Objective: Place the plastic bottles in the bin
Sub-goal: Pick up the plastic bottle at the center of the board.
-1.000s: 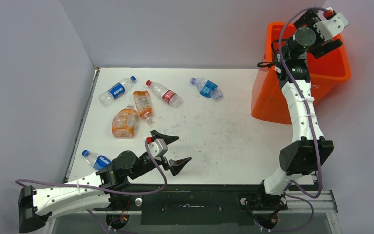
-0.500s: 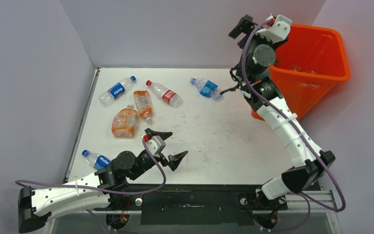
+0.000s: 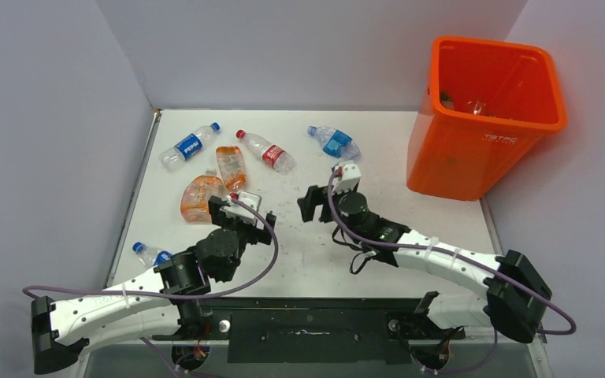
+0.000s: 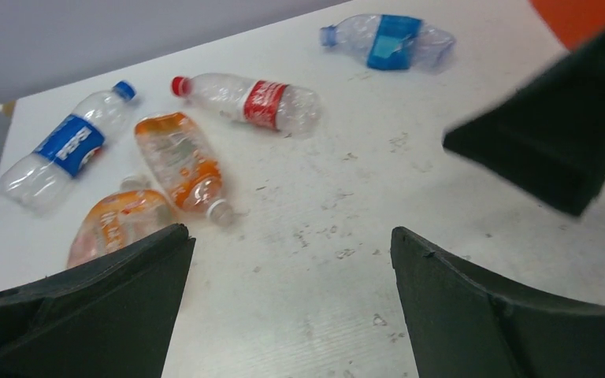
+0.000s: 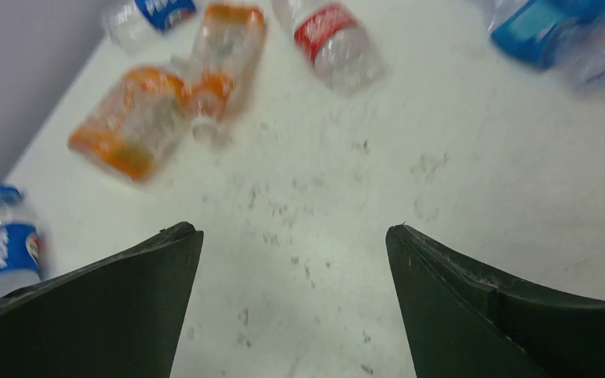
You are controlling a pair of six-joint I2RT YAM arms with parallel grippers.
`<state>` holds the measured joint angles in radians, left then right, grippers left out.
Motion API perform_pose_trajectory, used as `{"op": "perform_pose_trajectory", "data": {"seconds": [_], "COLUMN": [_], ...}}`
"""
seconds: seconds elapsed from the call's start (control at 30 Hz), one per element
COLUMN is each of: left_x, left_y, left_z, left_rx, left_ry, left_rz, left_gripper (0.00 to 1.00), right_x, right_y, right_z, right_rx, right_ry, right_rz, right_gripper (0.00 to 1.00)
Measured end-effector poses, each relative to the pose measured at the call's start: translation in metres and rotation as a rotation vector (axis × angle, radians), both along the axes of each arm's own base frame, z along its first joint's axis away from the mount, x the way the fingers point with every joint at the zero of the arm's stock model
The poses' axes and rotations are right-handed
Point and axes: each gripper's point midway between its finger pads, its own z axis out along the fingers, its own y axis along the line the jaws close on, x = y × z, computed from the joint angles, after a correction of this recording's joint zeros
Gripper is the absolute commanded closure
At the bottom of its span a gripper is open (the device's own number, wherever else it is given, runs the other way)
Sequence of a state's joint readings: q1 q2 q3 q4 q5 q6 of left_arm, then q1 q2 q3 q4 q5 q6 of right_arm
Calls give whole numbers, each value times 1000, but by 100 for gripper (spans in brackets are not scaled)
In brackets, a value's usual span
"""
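Standing at the far right corner of the white table (image 3: 394, 236), the orange bin (image 3: 480, 157) is upright with its mouth facing up, so a bottle can be dropped in from above. Something clear lies at its bottom, probably bottles already delivered.

Both arms reach well above the middle of the table. The left gripper (image 4: 287, 236) has its jaws spread wide with nothing between them and faces the far left cluster. The right gripper (image 5: 293, 230) is likewise spread and empty, tilted toward the same bottles. Judged: both are lining up a pick, the wide spread chosen to straddle a bottle lying on its side.

Six bottles lie flat on the table, none touched:
- squashed orange-tinted bottle (image 3: 201, 198), just beside the left gripper
- slimmer orange-tinted bottle (image 3: 231, 169), touching the squashed one
- Pepsi bottle (image 3: 189, 146), far left
- red-label bottle (image 3: 266, 151), far centre
- crushed blue-label bottle (image 3: 333, 142), nearest the bin and the right gripper
- small blue-capped bottle (image 3: 151, 255), at the near left edge, partly hidden by the left arm
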<state>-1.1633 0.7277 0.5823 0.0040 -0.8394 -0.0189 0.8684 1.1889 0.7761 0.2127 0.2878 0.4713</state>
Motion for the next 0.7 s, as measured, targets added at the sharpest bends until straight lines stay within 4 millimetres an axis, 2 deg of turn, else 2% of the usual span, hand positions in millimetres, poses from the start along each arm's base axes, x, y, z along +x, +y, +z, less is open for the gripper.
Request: {"op": "perform_pose_trajectory", "data": {"seconds": [0.03,0.1,0.2,0.27,0.37,0.47,0.57,0.7], "left_x": [3,9,23,32,37,37,36,31], "left_y": [8,28,72,118,159,155,148,144], "left_z": [0,2,6,1,-9,-24,-32,-29], "left_rx": [17,32,-2,-38,-116,-146,-152,-181], "left_ry": [14,44,79,109,143,189,216,201], "left_rz": [41,128,281,422,553,526,488,452], "left_gripper": [4,4,4,4,4,4,4,4], "right_x": [-10,-26,-41,-44,-43,-31,-11,13], "right_y": [9,22,41,54,73,97,133,170], "right_z": [-32,-72,-105,-119,-139,-157,-167,-174], "right_rx": [-41,-97,-132,-135,-135,-130,-107,-66], "right_ry": [59,135,195,208,229,246,244,231], "right_rz": [45,113,189,219,244,257,273,291], "right_gripper": [10,10,10,10,10,9,7,6]}}
